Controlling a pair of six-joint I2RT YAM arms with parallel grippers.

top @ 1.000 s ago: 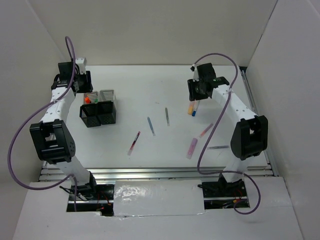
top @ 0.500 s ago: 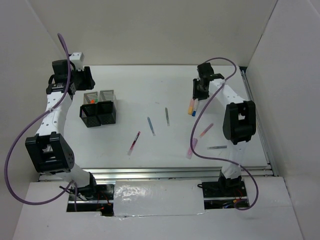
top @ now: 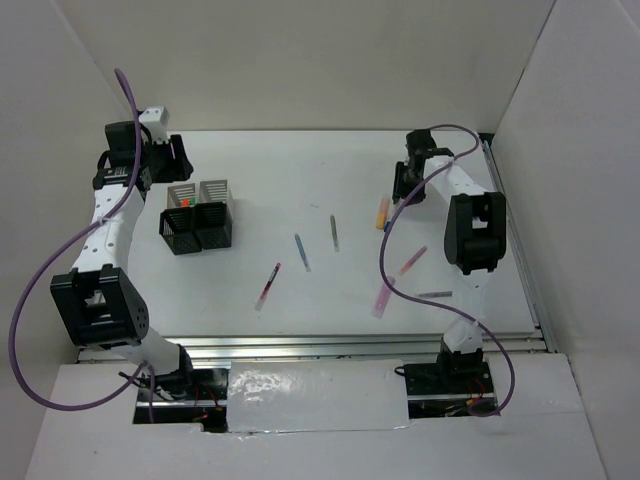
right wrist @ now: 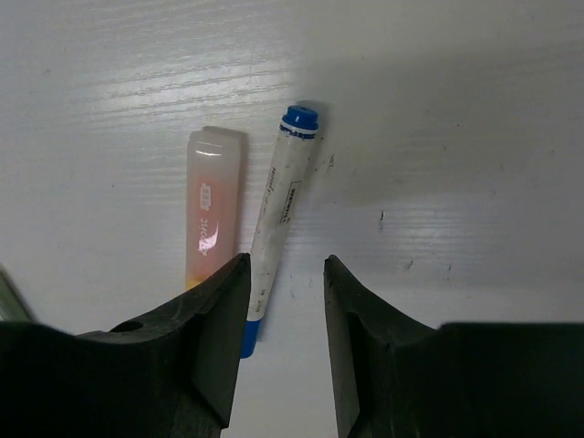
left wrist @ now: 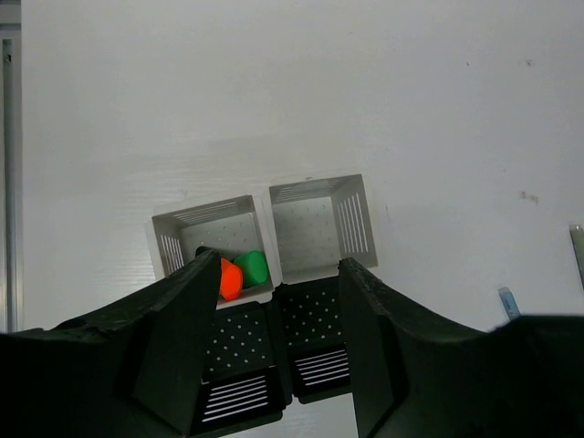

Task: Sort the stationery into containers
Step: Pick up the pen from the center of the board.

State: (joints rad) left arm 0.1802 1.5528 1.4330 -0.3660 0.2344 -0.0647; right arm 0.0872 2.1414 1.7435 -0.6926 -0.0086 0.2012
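At this moment your left claw [left wrist: 278, 272] had its jaws apart with nothing between them. It hung above the containers [top: 197, 215] at the far left of the desk [top: 300, 170]. In the left wrist view you could see all four packed together in a square. The grey cups [left wrist: 319, 224] were on the far side and the black cups [left wrist: 315, 351] sat nearer the claw. One grey cup held an orange cap [left wrist: 229, 279] and a green cap [left wrist: 253, 267] side by side.

Your right claw [right wrist: 286, 269] was at the far right of the desk, jaws also apart and not clamped on anything. It sat right over the white blue-capped pen [right wrist: 285, 196]. The pen's near end ran into the gap, close against one finger, though I honestly couldn't tell if it touched. The orange highlighter [right wrist: 214, 210] lay just beside that pen, roughly parallel.

The rest of the stationery lay loose across the middle and right of the desk:
- a grey pen [top: 334, 232]
- a blue pen [top: 301, 252]
- a red pen [top: 268, 285]
- a pink marker [top: 412, 260]
- a purplish highlighter [top: 383, 297]
- a second thin grey pen [top: 436, 295] near the right arm
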